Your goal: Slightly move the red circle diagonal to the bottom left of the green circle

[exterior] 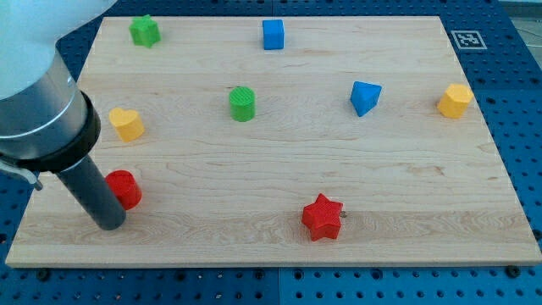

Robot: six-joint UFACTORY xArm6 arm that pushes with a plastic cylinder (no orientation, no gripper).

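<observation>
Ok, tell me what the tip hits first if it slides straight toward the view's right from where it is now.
My tip sits at the view's left of the red circle block, close against it. Sliding right, it would likely clip that block's lower edge first, though depth is unclear; beyond it, the red star block lies roughly in line.

Red circle [124,188] lies well bottom-left of green circle [242,103].

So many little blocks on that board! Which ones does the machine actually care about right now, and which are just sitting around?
In the job:
red circle
green circle
my tip, right beside the red circle on the view's left

Just lying about:
green star
blue cube
blue triangle
yellow hexagon
yellow heart
red star
</observation>
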